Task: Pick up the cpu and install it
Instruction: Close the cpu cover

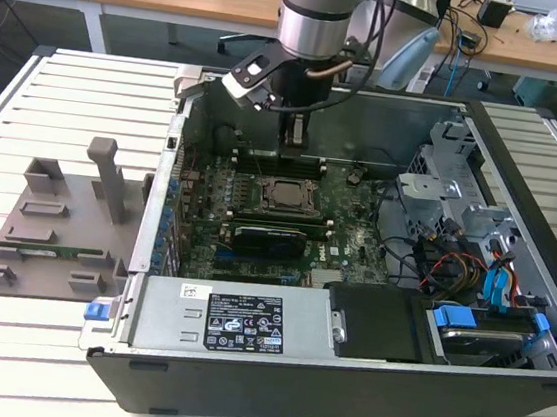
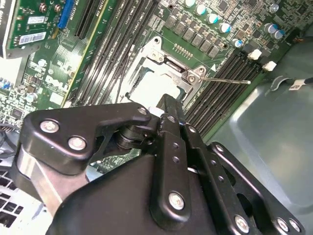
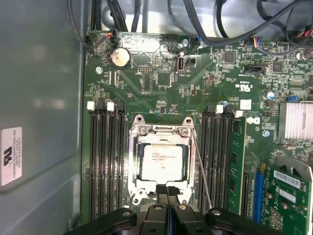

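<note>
The cpu (image 3: 163,162) lies flat in the motherboard socket, its silvery top plate facing up inside the metal socket frame (image 3: 159,129). In the second wrist view the cpu (image 2: 152,87) shows pale just past the fingertips. My gripper (image 3: 167,189) hovers over the socket's edge, a little above the cpu, shut with nothing between its fingers. In the exterior view the gripper (image 1: 294,146) hangs inside the open computer case (image 1: 246,316), just behind the cpu (image 1: 282,195).
Memory slots (image 3: 105,156) flank the socket and a thin metal lever (image 3: 201,169) runs along one side. A graphics card (image 1: 270,238), cables (image 1: 433,261) and drive bays (image 1: 487,323) fill the case. A grey fixture (image 1: 54,233) sits on the slatted table at the exterior view's left.
</note>
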